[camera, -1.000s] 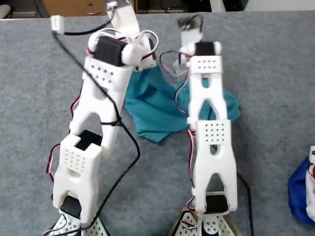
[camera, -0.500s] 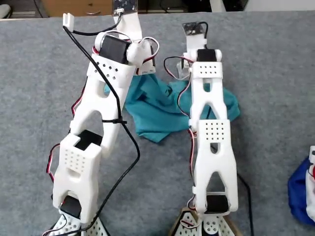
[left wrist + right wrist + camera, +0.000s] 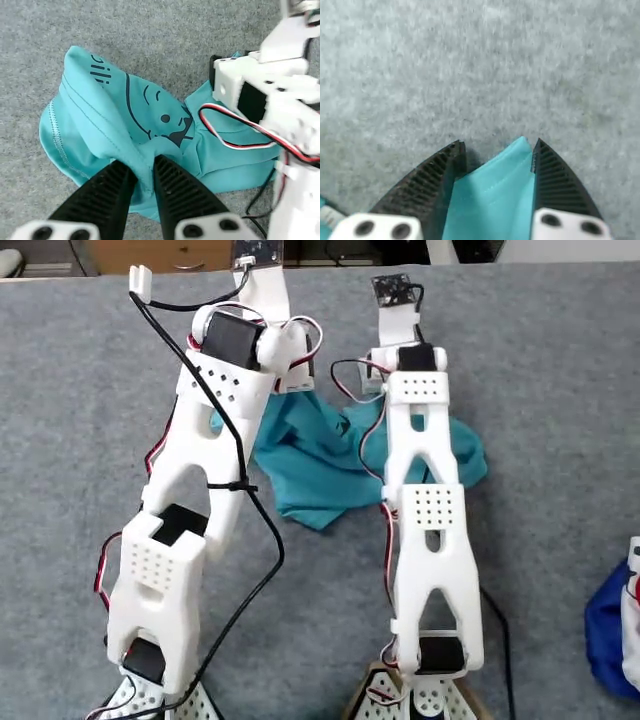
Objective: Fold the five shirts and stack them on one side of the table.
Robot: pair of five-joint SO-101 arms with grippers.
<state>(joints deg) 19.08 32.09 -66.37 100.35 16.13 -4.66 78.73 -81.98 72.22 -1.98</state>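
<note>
A teal shirt (image 3: pixel 320 460) lies crumpled on the grey table between my two white arms. In the left wrist view its printed front (image 3: pixel 125 110) spreads over the felt, and my left gripper (image 3: pixel 145 172) is shut on a raised fold of it. The right arm's white body (image 3: pixel 270 95) rests on the shirt's far side. In the right wrist view a teal hem edge (image 3: pixel 492 200) sits between the black fingers (image 3: pixel 432 175) of my right gripper (image 3: pixel 497 150), which is part open. A dark blue shirt (image 3: pixel 605 630) lies bunched at the table's right edge.
The grey felt table (image 3: pixel 80 420) stretches bare to the left and far right (image 3: pixel 560 370). A black cable (image 3: pixel 255 540) loops off the left arm across the felt. Wooden furniture (image 3: pixel 150 252) stands beyond the far edge.
The right arm has stretched slightly toward the far edge, and the teal shirt looks unchanged. The left wrist has moved only a little. The blue shirt has not moved.
</note>
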